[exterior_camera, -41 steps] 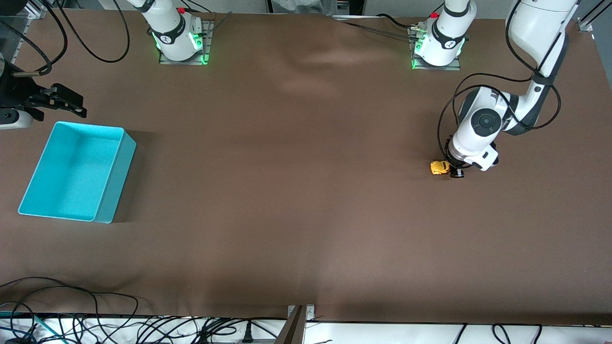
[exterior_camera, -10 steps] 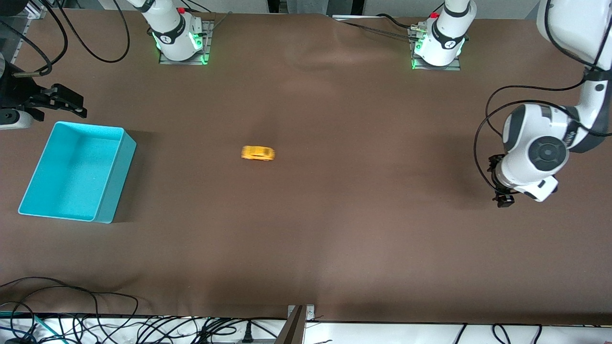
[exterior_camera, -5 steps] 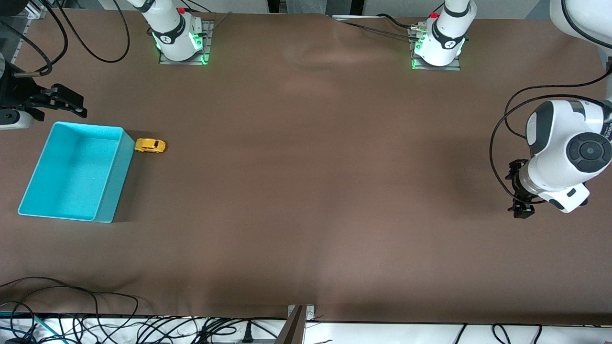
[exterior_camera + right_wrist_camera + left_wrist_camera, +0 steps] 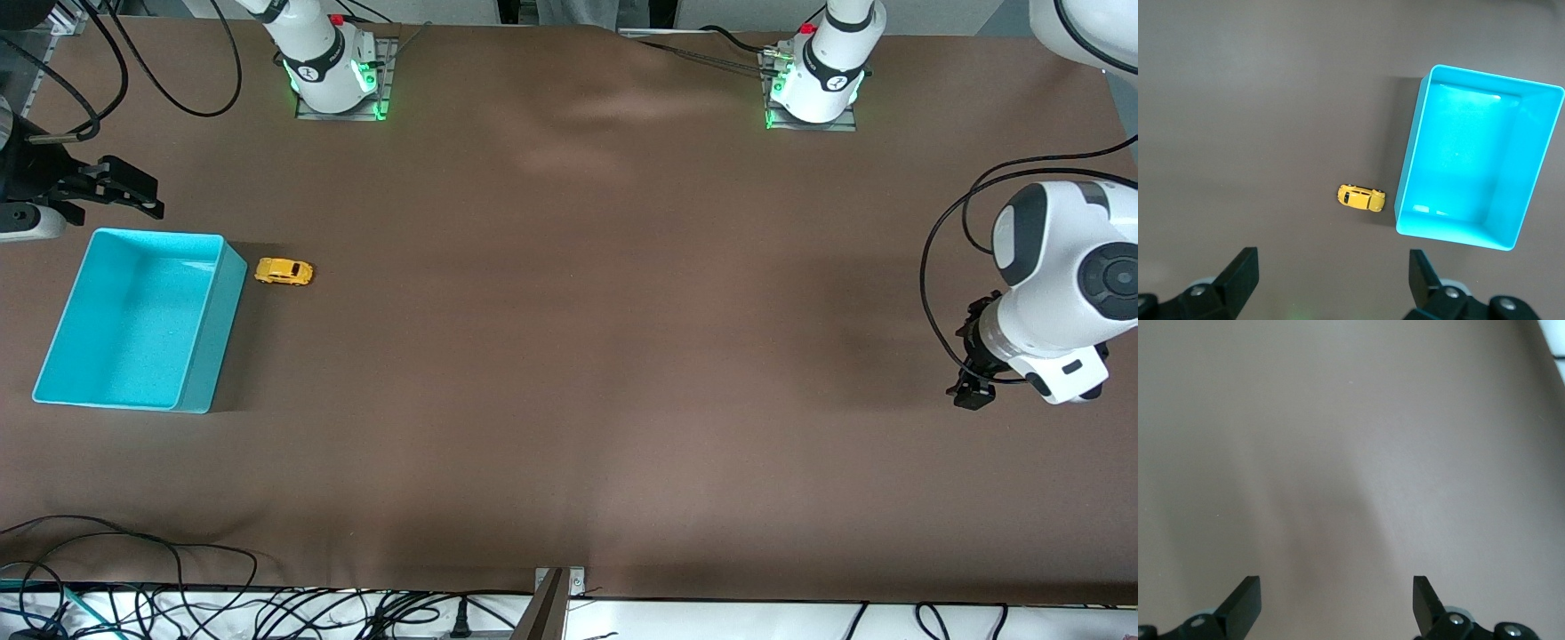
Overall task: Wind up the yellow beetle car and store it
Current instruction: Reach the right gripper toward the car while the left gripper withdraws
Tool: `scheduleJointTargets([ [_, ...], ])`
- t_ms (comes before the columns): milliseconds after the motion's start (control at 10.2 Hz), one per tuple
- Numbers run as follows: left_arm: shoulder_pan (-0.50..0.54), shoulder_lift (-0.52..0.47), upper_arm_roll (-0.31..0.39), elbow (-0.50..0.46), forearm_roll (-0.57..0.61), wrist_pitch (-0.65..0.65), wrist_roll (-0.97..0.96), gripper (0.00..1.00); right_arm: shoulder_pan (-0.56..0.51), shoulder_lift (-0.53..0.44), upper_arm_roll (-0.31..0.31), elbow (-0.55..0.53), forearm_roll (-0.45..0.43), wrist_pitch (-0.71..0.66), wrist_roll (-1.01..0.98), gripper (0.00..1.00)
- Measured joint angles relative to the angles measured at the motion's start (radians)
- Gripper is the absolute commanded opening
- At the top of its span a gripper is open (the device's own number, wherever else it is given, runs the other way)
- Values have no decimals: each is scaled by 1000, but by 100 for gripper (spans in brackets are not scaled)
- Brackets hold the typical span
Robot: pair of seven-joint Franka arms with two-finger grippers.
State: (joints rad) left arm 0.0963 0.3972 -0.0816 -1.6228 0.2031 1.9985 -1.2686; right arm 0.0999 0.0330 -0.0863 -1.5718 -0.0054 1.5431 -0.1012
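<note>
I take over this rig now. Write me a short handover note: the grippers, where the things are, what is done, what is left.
Left gripper: open, holding nothing, above bare table at the left arm's end.
Right gripper: open, holding nothing, up above the table near the teal bin.
Yellow beetle car: on the table, on its wheels, just beside the bin's wall with a small gap.
Done: car is at the bin.
Left: pick it up and place it in the bin, which holds nothing.
</note>
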Motion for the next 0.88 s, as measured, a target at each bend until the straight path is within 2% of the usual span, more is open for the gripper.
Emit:
scheduleJointTargets([
  [488,-1,-2,-1,166,-107,-184,524,99,34,27,7,0,0,5,6,100],
  [878,-7,-16,-45,199,-128,-236,906,100,43,76,8,-1,9,37,6,100],
])
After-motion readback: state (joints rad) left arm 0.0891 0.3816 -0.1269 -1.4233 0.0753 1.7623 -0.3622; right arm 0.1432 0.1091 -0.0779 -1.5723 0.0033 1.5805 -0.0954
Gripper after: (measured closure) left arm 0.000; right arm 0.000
